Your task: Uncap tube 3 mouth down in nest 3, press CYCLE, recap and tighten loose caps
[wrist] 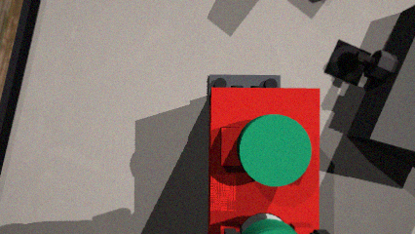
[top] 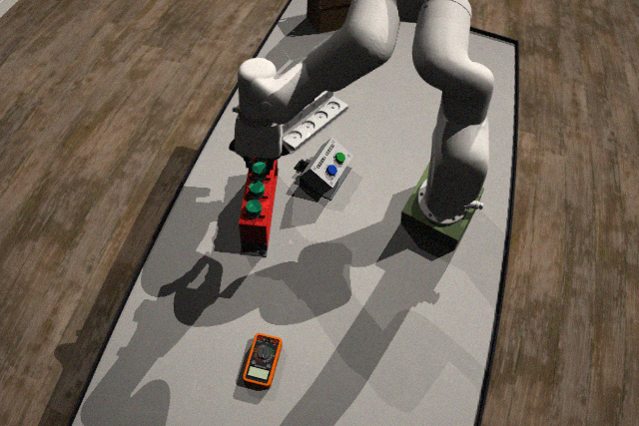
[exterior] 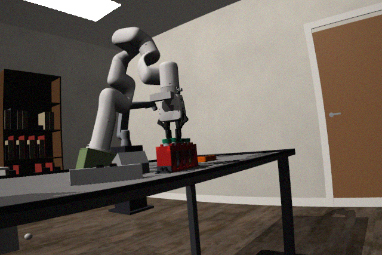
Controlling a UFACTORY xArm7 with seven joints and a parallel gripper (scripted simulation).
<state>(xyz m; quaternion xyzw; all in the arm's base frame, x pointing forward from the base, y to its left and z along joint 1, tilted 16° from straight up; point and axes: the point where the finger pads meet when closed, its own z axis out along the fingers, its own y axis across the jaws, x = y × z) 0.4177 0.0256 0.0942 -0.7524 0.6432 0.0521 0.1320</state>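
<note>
tube 3's cap is pinched by the hand; unscrewing is judged underway; further turning, then lifting toward cap nest 3, is called for.

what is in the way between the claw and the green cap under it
Nothing visible. The claw is shut on a green cap near one end of the red decapping station, with a finger on either side of it and no other object in between.
</note>
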